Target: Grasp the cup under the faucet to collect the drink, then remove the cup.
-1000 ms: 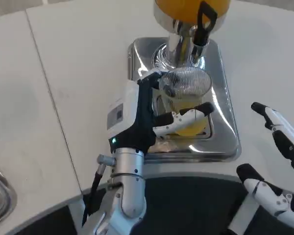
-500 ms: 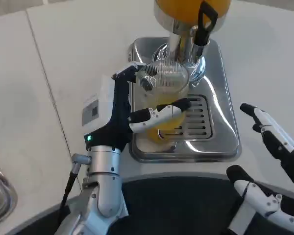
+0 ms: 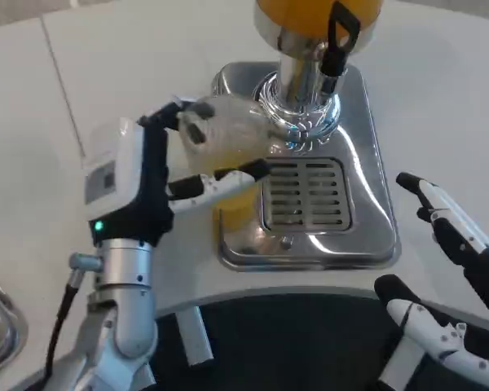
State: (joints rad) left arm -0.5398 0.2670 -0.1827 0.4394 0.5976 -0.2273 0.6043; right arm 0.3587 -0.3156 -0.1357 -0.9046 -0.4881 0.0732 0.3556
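Head view shows the left hand [image 3: 159, 183] holding the thin clear cup [image 3: 228, 151] of yellow drink by its sides, at the tray's [image 3: 367, 220] left edge; it looks light, bendy, and easy to spill.

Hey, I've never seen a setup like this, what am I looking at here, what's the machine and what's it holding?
This is a humanoid robot seen from a camera on its own head, looking down at a white table. The silver arm on the picture's left ends in its left hand, whose fingers hold a clear cup with yellow drink in it. The cup is beside a drink dispenser that stands on a shiny metal drip tray. The right hand waits at lower right, open and holding nothing.
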